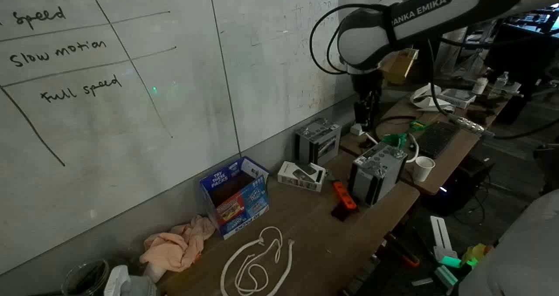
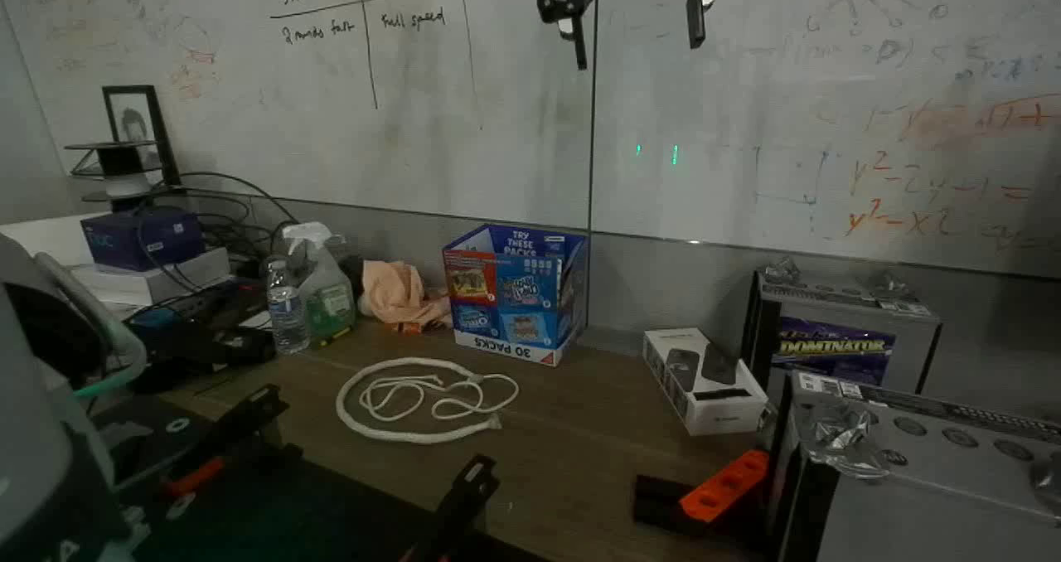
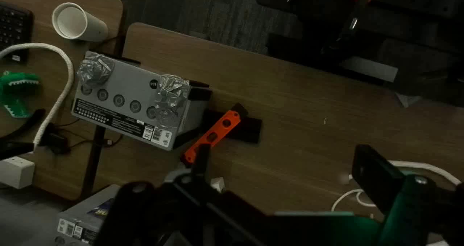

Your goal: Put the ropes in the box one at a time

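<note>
In an exterior view, the claw (image 2: 639, 56) hangs high before the whiteboard (image 2: 514, 131), jaws spread wide, holding nothing. Below it, to the left on the worktop (image 2: 580, 413), lie a thick rope (image 2: 406, 438) and a thin rope (image 2: 479, 392), well apart from the claw. The box (image 2: 518, 297) stands upright just beyond them, its near wall hiding the contents. Both ropes are white: the thick one forms an open ring, the thin one lies loosely looped, mostly inside it.

In an exterior view, a peach cloth (image 1: 174, 248) lies left of the box; the box's open top shows a shadowed interior, contents indeterminable.

In the wrist view, the ropes show in part at right, one jaw covering some. A third rope (image 3: 69, 66), also white, arches at left around a green toy (image 3: 14, 78).
</note>
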Robot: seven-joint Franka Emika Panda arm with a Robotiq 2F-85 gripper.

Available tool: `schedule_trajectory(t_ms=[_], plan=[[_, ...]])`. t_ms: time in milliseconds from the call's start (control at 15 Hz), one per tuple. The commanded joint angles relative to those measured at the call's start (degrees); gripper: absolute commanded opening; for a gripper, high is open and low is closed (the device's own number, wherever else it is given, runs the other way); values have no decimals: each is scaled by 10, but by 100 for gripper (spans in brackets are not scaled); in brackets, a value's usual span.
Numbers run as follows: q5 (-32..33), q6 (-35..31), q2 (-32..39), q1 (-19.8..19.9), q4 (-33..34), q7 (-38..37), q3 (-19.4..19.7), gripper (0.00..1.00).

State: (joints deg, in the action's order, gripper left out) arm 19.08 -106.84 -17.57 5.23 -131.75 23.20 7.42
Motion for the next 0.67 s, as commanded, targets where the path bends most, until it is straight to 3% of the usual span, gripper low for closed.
schedule_trajectory(t_ms=[0,333,600], plan=[[0,1,0,-3,3,-1,2,100],[1,1,-2,-3,6,-1,2,100],[-34,-44,-10,-14,-55,-36,-3,100]])
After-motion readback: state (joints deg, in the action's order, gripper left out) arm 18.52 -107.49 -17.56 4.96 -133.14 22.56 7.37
